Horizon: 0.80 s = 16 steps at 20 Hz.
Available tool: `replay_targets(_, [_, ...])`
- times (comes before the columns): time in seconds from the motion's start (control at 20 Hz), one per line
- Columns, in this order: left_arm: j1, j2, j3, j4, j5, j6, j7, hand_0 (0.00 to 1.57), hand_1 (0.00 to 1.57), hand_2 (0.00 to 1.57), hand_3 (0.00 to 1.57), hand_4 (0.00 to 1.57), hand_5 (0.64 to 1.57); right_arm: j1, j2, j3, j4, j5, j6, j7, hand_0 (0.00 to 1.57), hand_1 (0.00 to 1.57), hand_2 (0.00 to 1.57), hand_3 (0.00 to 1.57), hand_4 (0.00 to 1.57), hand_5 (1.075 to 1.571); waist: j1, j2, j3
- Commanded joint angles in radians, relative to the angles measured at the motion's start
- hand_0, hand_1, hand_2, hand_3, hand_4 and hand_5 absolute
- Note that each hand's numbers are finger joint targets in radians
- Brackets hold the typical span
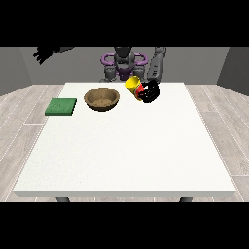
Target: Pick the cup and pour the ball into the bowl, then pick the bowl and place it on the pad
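— One cup (133, 84), is that what the robot hand at the view's right (150, 92) is holding?

— Yes, its fingers are curling round the yellow cup, which is being carried above the counter (126, 155), tilted with its mouth leaning toward the bowl (102, 98). The cup is sitting near the bowl's right side but not yet over it.

— So the pour is the step in hand?

— I'm judging it so. To do it well, the cup should be travelling further toward the bowl's middle before tipping more, so the ball is falling inside the rim rather than onto the counter. A slow tilt is looking wiser than a quick one, since a ball could bounce out.

— Are you seeing the ball?

— No, I'm not making it out; it may be lying hidden inside the cup.

— And the other robot hand?

— The robot hand at the view's left (43, 53) is hanging raised, well apart from everything; whether its fingers are spread or curled, I cannot tell.

— Counts?

— One cup, one brown bowl, one green pad (61, 106) lying left of the bowl, two robot hands, one counter. The bowl is resting off the pad.
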Motion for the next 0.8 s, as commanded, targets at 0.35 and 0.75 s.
replay_targets(0.35, [-0.190, -0.020, -0.380, 0.161, -0.585, 0.273, 0.497, 1.35, 1.35, 1.57, 1.57, 1.44, 1.540, -0.057, -0.021, -0.006, 0.172, 0.014, 0.013, -0.002, 0.00, 0.00, 0.00, 0.08, 0.68, 1.561, 0.032, -0.101, 0.0029])
replay_targets(0.75, [-0.286, -0.105, -0.541, 0.191, -0.786, 0.140, 0.822, 1.36, 1.36, 1.57, 1.57, 1.47, 1.529, -0.011, -0.048, -0.044, 0.304, -0.015, 0.099, -0.048, 0.00, 0.00, 0.00, 0.00, 0.69, 1.558, 0.036, -0.170, -0.0014])
